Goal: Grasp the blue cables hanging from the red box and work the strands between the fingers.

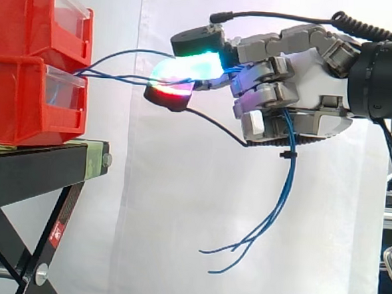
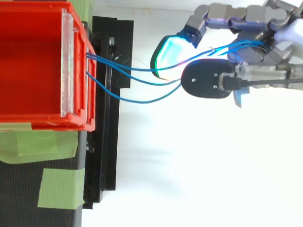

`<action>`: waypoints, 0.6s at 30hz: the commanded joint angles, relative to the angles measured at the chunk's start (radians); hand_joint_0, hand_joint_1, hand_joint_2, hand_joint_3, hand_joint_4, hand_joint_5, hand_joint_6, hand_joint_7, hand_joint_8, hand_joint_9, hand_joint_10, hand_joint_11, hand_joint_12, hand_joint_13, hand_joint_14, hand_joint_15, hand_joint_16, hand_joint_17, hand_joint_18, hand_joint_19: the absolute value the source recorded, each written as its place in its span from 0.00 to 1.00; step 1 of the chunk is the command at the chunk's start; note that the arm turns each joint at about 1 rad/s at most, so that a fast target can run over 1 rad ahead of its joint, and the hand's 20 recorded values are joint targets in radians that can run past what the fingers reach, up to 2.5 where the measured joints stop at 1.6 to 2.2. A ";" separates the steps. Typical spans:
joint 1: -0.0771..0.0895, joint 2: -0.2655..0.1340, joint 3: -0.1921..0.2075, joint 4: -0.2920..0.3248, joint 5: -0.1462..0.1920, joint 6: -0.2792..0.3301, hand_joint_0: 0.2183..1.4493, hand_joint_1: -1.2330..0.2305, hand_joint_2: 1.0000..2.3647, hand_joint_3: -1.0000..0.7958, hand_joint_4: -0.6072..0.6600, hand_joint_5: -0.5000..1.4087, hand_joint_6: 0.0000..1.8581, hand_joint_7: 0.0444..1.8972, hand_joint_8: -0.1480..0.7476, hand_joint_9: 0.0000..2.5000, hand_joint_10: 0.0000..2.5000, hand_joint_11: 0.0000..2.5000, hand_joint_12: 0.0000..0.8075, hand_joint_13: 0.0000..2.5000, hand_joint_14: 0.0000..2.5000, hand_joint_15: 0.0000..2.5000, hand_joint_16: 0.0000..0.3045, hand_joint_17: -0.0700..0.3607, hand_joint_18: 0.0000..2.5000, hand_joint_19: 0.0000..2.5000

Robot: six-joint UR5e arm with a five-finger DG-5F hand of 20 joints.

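Note:
Two stacked red bins (image 1: 34, 64) stand on a black stand at the left. Thin blue cables (image 1: 120, 72) come out of the bins' front and stretch right to my hand (image 1: 299, 87). The hand's fingers are curled and its glowing fingertips (image 1: 187, 70) pinch the strands. Behind the pinch the cables run through the hand, and their loose ends (image 1: 271, 218) dangle below the palm. From above, the blue cables (image 2: 138, 82) leave the red bin (image 2: 27, 61) and fan toward the hand (image 2: 257, 32), passing between a glowing pad and a black pad.
The black stand (image 1: 35, 170) carries green tape strips (image 2: 18, 142) on its top. A white curtain hangs behind everything. Open space lies under the hand, right of the stand's legs.

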 commanded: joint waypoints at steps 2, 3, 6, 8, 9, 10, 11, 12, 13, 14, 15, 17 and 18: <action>0.000 -0.001 0.001 -0.005 0.002 0.002 0.79 0.40 0.01 0.74 0.66 0.57 0.01 0.65 0.70 0.70 1.00 1.00 0.73 0.78 1.00 0.64 0.84 0.61 1.00 0.23; 0.000 -0.001 0.000 -0.005 0.002 0.004 0.72 0.38 0.00 0.72 0.67 0.58 0.01 0.65 0.70 0.70 1.00 1.00 0.73 0.78 1.00 0.64 0.84 0.61 1.00 0.23; 0.000 -0.001 0.000 -0.005 0.003 0.010 0.50 0.37 0.07 0.54 0.77 0.57 0.01 0.63 0.70 0.70 1.00 1.00 0.73 0.78 1.00 0.64 0.84 0.61 1.00 0.23; 0.002 -0.001 0.001 -0.005 0.005 0.012 0.50 0.39 0.00 0.48 0.77 0.56 0.01 0.63 0.70 0.70 1.00 1.00 0.73 0.78 1.00 0.64 0.84 0.61 1.00 0.23; 0.002 0.001 0.000 -0.005 0.006 0.012 0.56 0.38 0.01 0.50 0.73 0.54 0.01 0.64 0.70 0.70 1.00 1.00 0.73 0.78 1.00 0.64 0.84 0.61 1.00 0.23; 0.002 0.001 0.000 -0.005 0.008 0.012 0.67 0.36 0.01 0.59 0.69 0.53 0.01 0.64 0.70 0.70 1.00 1.00 0.73 0.78 1.00 0.64 0.84 0.61 1.00 0.23; 0.003 0.001 0.000 -0.005 0.011 0.012 0.74 0.37 0.01 0.63 0.67 0.53 0.01 0.64 0.70 0.70 1.00 1.00 0.73 0.78 1.00 0.64 0.84 0.61 1.00 0.23; 0.003 0.001 0.000 -0.005 0.011 0.012 0.79 0.38 0.01 0.66 0.66 0.55 0.01 0.65 0.70 0.70 1.00 1.00 0.73 0.78 1.00 0.64 0.84 0.61 1.00 0.23; 0.005 0.001 0.001 -0.005 0.012 0.016 0.83 0.38 0.01 0.68 0.65 0.57 0.01 0.64 0.70 0.70 1.00 1.00 0.73 0.78 1.00 0.64 0.84 0.61 1.00 0.23; 0.005 -0.001 0.000 -0.005 0.015 0.018 0.83 0.38 0.01 0.67 0.64 0.57 0.01 0.64 0.70 0.70 1.00 1.00 0.73 0.78 1.00 0.64 0.84 0.61 1.00 0.23; 0.006 -0.001 0.001 -0.005 0.017 0.024 0.82 0.39 0.01 0.69 0.65 0.58 0.01 0.64 0.70 0.70 1.00 1.00 0.73 0.78 1.00 0.64 0.84 0.61 1.00 0.23; 0.006 0.001 0.000 -0.005 0.023 0.038 0.71 0.36 0.00 0.65 0.69 0.58 0.01 0.62 0.70 0.70 1.00 1.00 0.73 0.78 1.00 0.64 0.84 0.61 1.00 0.23; 0.008 0.001 0.000 -0.005 0.029 0.053 0.63 0.35 0.00 0.61 0.72 0.57 0.01 0.59 0.70 0.70 1.00 1.00 0.73 0.78 1.00 0.64 0.84 0.61 1.00 0.23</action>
